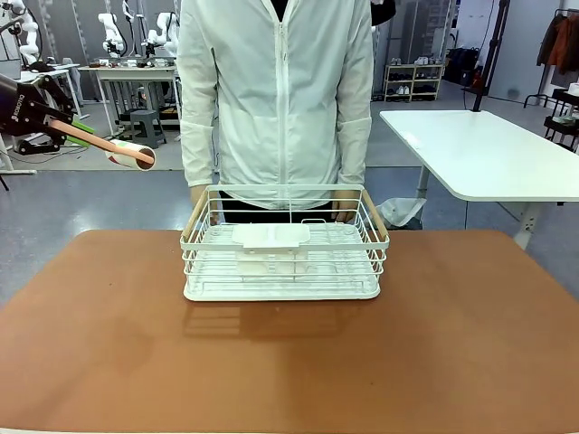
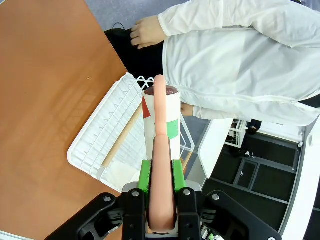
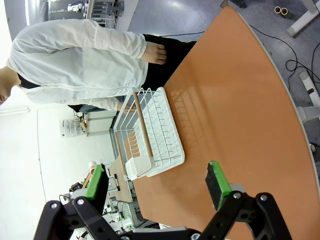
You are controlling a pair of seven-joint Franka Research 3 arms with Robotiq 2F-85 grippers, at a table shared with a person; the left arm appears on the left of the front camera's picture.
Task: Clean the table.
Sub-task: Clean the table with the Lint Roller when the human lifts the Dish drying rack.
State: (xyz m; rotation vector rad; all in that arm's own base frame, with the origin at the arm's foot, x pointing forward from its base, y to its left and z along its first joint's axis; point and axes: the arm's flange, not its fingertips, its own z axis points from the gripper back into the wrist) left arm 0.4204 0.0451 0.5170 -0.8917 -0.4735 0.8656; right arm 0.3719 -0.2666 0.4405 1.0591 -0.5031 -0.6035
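Observation:
The reddish-brown table point(image 1: 289, 371) spreads across the front view, bare except for a white wire basket point(image 1: 282, 287) at its far middle. High off the table's left edge, my left gripper point(image 1: 65, 129) is shut on the pink handle of a roller point(image 1: 134, 155) with a white roll marked red and green. In the left wrist view the handle point(image 2: 160, 130) runs up between the green pads point(image 2: 144, 176), with the roll point(image 2: 162, 117) over the basket point(image 2: 95, 145) and table point(image 2: 40, 100). My right gripper point(image 3: 157, 182) stands open high above the table point(image 3: 235, 100), nothing between its fingers.
A person in a white jacket point(image 1: 276, 90) stands at the far edge right behind the basket, hands point(image 1: 346, 213) near its rim. The basket holds a white tray piece point(image 1: 270, 237). A smaller white-topped table point(image 1: 488, 154) stands off to the right.

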